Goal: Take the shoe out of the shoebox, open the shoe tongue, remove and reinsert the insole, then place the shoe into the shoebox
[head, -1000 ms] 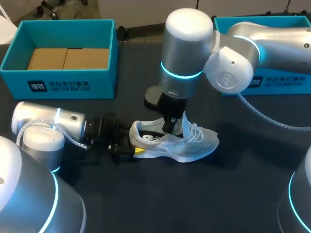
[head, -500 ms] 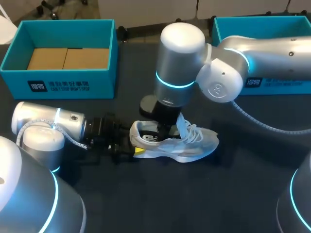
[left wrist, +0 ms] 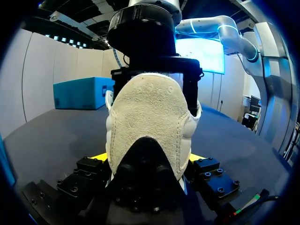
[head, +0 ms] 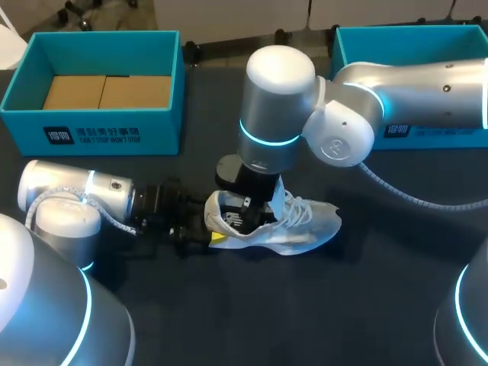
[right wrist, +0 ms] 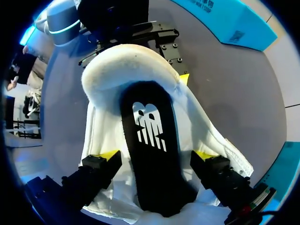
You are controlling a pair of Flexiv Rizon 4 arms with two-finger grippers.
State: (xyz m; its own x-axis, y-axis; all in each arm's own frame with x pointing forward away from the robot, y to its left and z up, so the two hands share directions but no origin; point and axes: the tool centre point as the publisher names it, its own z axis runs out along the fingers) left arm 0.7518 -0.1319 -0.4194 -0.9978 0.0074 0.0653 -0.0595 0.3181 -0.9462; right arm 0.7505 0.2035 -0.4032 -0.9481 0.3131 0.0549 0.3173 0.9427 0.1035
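head view: white shoe [head: 293, 229] on table [head: 366, 305] centre, toe toward 3 o'clock. left gripper [head: 202, 229] at heel, 9 o'clock side. right gripper [head: 255, 213] down in shoe mouth. teal shoebox [head: 99, 126] at 10 o'clock.
left wrist view: fingers clamp heel from both sides.
right wrist view: fingers spread wide, black insole [right wrist: 150, 140] between them, ungripped.

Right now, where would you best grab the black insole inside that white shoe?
Probably the heel end of the black insole, coming down through the open collar of the white shoe: there it lies bare, its front hidden further in.
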